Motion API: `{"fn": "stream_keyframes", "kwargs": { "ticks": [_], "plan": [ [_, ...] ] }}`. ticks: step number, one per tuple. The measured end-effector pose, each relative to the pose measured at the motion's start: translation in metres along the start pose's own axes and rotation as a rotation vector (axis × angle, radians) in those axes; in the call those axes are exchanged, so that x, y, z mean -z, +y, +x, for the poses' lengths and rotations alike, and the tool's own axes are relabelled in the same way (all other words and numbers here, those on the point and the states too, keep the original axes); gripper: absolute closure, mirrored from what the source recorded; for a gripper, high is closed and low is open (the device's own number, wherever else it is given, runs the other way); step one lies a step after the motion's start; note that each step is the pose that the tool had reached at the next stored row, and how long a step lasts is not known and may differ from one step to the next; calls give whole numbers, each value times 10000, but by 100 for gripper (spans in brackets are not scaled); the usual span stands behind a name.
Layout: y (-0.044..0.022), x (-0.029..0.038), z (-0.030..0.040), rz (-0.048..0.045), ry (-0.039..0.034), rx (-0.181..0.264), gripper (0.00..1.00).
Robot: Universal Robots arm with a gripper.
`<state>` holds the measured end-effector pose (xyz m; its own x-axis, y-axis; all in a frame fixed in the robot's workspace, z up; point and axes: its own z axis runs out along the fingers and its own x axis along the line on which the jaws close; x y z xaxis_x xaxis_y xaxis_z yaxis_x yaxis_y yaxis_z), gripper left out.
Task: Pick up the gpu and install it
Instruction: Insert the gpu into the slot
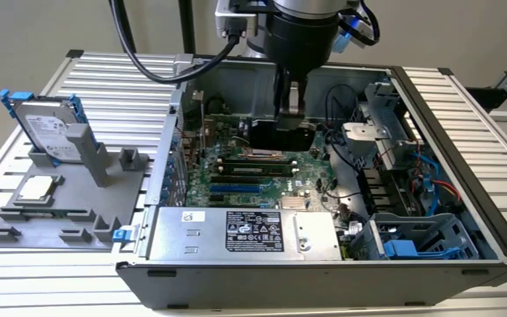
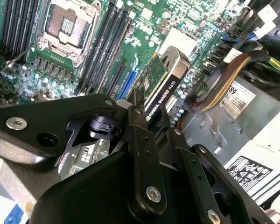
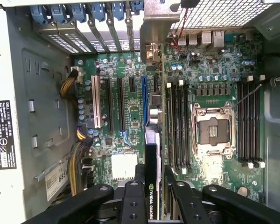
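Note:
My gripper [image 1: 290,115] is inside the open computer case [image 1: 465,158], shut on the gpu [image 1: 282,135]. In the second wrist view the gpu [image 2: 162,84] shows its black cooler face and green board edge, pinched between the black fingers [image 2: 141,135]. In the first wrist view the gpu [image 3: 152,154] is seen edge-on, running up from the gripper [image 3: 154,198] toward the rear slot covers, with its silver bracket [image 3: 154,23] at the far end. The card hangs upright over the motherboard [image 3: 126,93], well above the long blue slot [image 3: 143,100]. Its edge is clear of the slot.
On the exterior view's left, a grey fixture [image 1: 60,211] holds a silver hard drive with blue rails [image 1: 49,129] and a processor chip [image 1: 40,188]. Inside the case are the power supply [image 1: 245,231], a drive cage [image 1: 421,244], cable bundles [image 2: 219,84], the processor socket [image 3: 212,126] and memory slots [image 3: 177,126].

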<state>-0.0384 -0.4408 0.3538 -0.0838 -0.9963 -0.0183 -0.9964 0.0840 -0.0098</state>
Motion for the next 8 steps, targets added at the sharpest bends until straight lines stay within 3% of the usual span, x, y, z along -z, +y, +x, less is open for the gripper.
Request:
{"fn": "stream_keyframes", "kwargs": {
  "ticks": [8],
  "plan": [
    [1, -38, 1, 1, 5, -1, 100]
  ]
}}
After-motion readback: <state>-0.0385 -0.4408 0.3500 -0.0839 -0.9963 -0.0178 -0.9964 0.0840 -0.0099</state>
